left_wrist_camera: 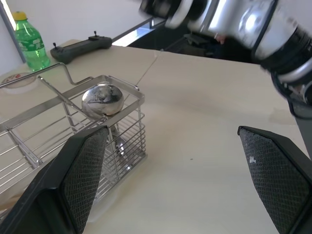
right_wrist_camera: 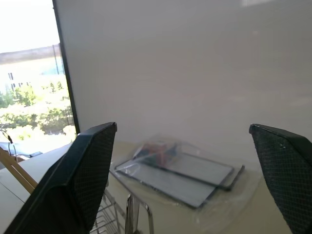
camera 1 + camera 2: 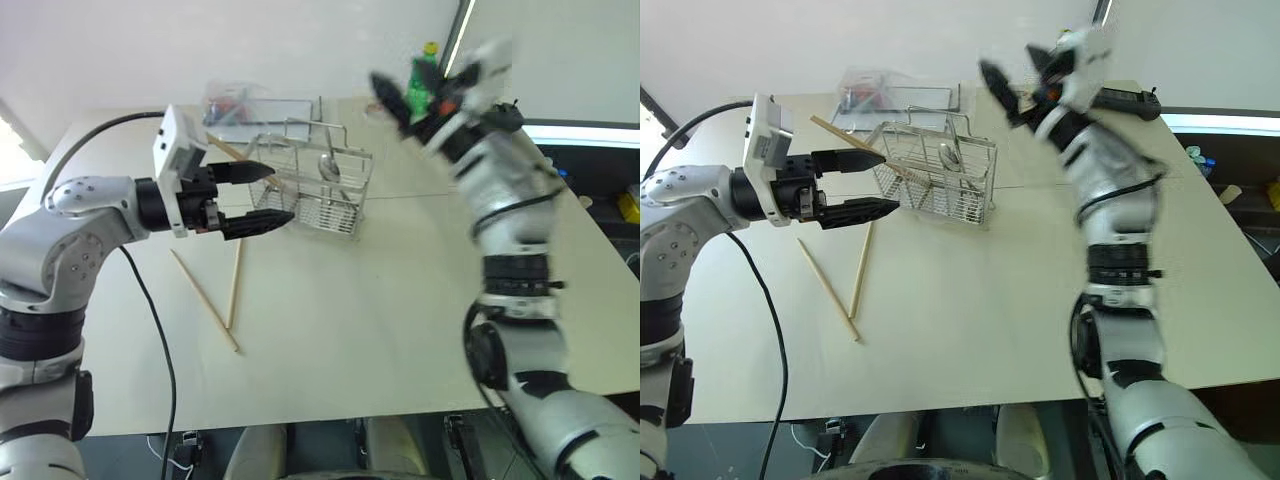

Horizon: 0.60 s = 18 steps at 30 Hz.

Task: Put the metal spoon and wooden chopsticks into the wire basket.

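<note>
Right pincer (image 3: 400,97) raised to the right of the basket (image 3: 315,190), open and empty, left pincer (image 3: 255,195) open beside it; spoon (image 3: 329,166) and one chopstick (image 3: 855,143) already in, two chopsticks (image 3: 220,295) left nearer the worktop's (image 3: 400,300) left edge.

Table (image 3: 400,330): wire basket (image 3: 318,195), 2 chopsticks (image 3: 205,302), bottle (image 3: 421,78).

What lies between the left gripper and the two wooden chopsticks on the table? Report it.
Nothing visible. The left gripper, fingers open, hovers beside the silver wire basket; the pale wooden chopsticks lie below on the bare beige table.
</note>
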Motion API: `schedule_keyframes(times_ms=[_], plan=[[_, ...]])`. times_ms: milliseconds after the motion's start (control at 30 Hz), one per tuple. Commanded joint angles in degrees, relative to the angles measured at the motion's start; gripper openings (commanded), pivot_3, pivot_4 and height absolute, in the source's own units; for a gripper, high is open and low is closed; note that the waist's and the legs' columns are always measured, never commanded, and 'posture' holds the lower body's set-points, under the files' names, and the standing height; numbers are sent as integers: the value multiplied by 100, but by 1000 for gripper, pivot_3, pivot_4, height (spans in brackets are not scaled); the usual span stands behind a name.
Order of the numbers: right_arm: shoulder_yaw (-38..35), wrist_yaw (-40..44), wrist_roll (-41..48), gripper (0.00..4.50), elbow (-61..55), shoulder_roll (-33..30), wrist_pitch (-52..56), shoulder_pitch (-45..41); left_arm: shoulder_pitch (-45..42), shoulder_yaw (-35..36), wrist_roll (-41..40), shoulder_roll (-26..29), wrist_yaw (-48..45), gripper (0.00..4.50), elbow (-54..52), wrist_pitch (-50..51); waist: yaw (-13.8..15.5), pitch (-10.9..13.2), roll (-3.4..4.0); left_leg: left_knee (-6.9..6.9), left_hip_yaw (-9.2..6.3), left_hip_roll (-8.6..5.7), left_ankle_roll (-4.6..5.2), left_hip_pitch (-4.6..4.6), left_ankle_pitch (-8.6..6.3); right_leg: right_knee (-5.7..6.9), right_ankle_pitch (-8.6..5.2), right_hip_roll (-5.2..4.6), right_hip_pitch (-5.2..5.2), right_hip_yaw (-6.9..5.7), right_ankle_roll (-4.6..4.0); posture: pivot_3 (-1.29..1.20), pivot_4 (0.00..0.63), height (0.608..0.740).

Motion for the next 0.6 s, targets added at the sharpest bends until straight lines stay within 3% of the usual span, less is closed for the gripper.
schedule_keyframes(times_ms=[33, 100, 200, 300, 400, 600], plan=[[-240, 908, 960, 4454, -1173, -1019, 1103, 190, -124, 300, -68, 102, 45, 4500, -57, -1, 5, -1, -1, -1, 1, 1, 4, -2, -2, -4, -1, 0, 0, 0, 1, 0, 150, 722], [-201, 1243, 1164, 4454, -1534, -1480, 1378, 441, -116, 393, -119, 132, 93, 4500, -58, 53, -23, -4, -6, 2, 3, 2, 15, 0, -9, -6, -6, 0, 5, -1, 4, 0, 150, 722], [-253, 2430, 1466, 4454, -2558, -2573, 1602, 1491, -34, 712, -204, 300, 259, 4500, -192, 181, -13, -2, -9, 3, 13, 10, 17, 3, -10, -10, -8, -2, 7, 1, 4, 0, 150, 722], [-494, 3096, 1886, 4454, -3355, -3210, 1766, 2437, 138, 1135, -531, 475, 522, 4500, -490, 514, -12, 1, -9, 4, 13, 20, 19, -2, -11, -11, -14, -3, 5, 1, 9, 0, 150, 722], [-497, 3264, 1749, 4454, -3827, -3411, 1542, 3122, 521, 1608, -814, 681, 731, 4500, -843, 814, -22, 0, -12, 4, 17, 24, 20, 1, -12, -23, -19, -6, 10, 3, 16, 0, 150, 722], [-149, 2859, 1378, 4454, -4040, -3165, 1283, 3656, 1491, 2967, -1400, 994, 1366, 4500, -1080, 1585, 23, 1, -18, 16, 15, 27, 19, 5, -12, -41, -35, -6, 24, 3, 7, 0, 150, 722]])
